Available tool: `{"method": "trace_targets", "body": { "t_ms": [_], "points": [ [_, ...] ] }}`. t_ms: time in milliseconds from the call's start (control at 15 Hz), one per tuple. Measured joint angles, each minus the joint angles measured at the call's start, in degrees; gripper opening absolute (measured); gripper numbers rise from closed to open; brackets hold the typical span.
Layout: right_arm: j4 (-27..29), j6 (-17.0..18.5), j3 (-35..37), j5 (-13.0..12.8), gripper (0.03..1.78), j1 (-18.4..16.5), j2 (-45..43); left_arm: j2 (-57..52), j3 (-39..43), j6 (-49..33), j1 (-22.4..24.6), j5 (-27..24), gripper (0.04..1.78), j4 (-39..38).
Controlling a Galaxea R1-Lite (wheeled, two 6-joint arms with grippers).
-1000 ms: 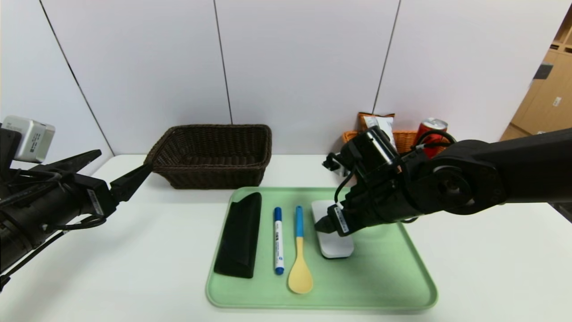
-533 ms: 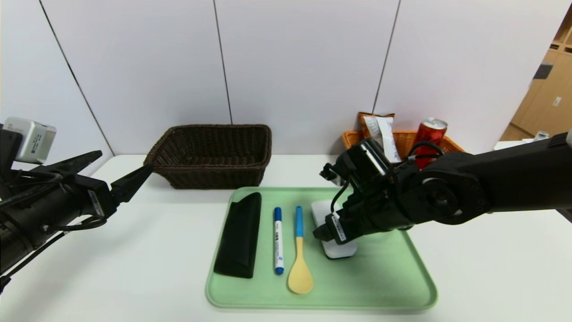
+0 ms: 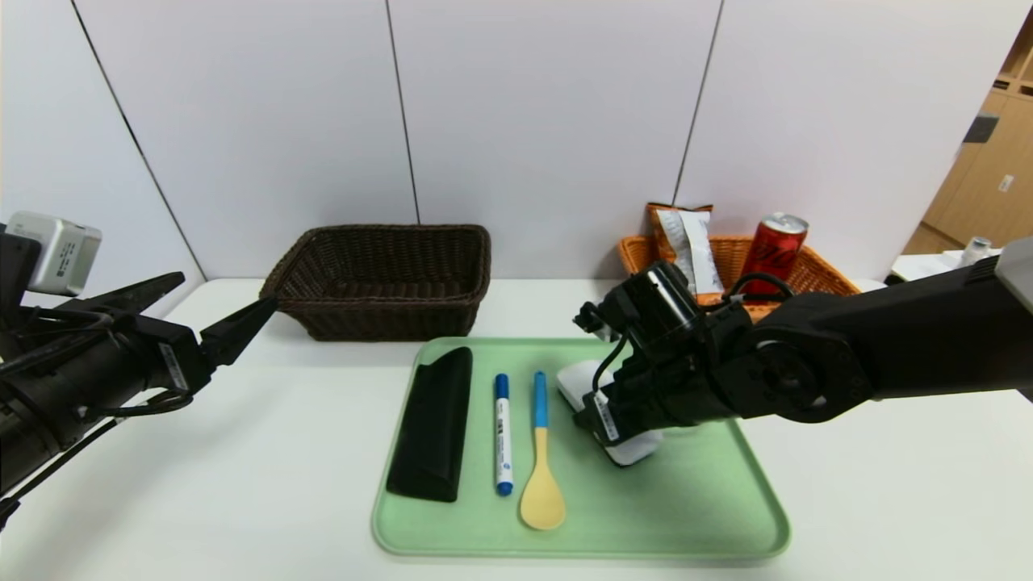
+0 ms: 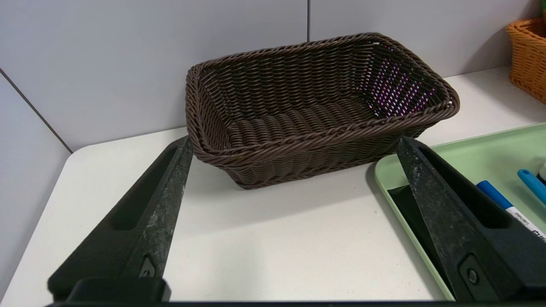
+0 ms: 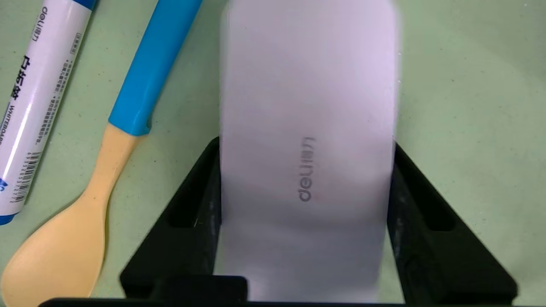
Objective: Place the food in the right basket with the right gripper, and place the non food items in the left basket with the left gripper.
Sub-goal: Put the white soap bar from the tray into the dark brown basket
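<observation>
My right gripper is closing on the white oblong case over the green tray; its fingers are at both long sides in the right wrist view, and the case sits tilted. The black case, blue-capped marker and blue-handled yellow spoon lie on the tray. The red can and orange snack bag stand in the orange basket. My left gripper is open and empty, left of the dark brown basket, which holds nothing.
The tray sits at the middle front of the white table, with both baskets behind it against the wall. In the left wrist view the dark basket is just ahead of my open fingers, and the tray's corner is beside it.
My right gripper has come lower and nearer on the white case, closing on its sides, and the case has turned and tipped. The left arm has not moved.
</observation>
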Motion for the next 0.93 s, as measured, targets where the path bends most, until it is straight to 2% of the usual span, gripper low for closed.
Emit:
{"method": "trace_targets", "body": {
  "t_ms": [333, 467, 667, 867, 933],
  "points": [
    [-0.16, 0.0, 0.09, -0.24, 1.03, 0.4, 0.05, 0.24, -0.38, 0.06, 0.01, 0.01, 1.69, 0.0],
    [-2.19, -0.09, -0.66, -1.54, 1.02, 0.52, -0.06, 0.28, -0.35, 0.06, -0.02, 0.01, 1.69, 0.0],
    [-4.43, -0.09, -5.13, -3.47, 1.02, 0.52, -1.05, 0.28, -0.13, 0.0, 0.04, 0.01, 1.69, 0.0],
    [-5.81, -0.22, -11.78, -3.66, 1.02, 0.9, -2.18, 0.28, -0.02, -0.02, 0.04, 0.01, 1.69, 0.02],
    [-8.23, -0.52, -14.14, -3.77, 1.02, 1.45, -2.05, 0.28, 0.0, 0.0, 0.04, 0.01, 1.69, 0.0]
  ]
}}
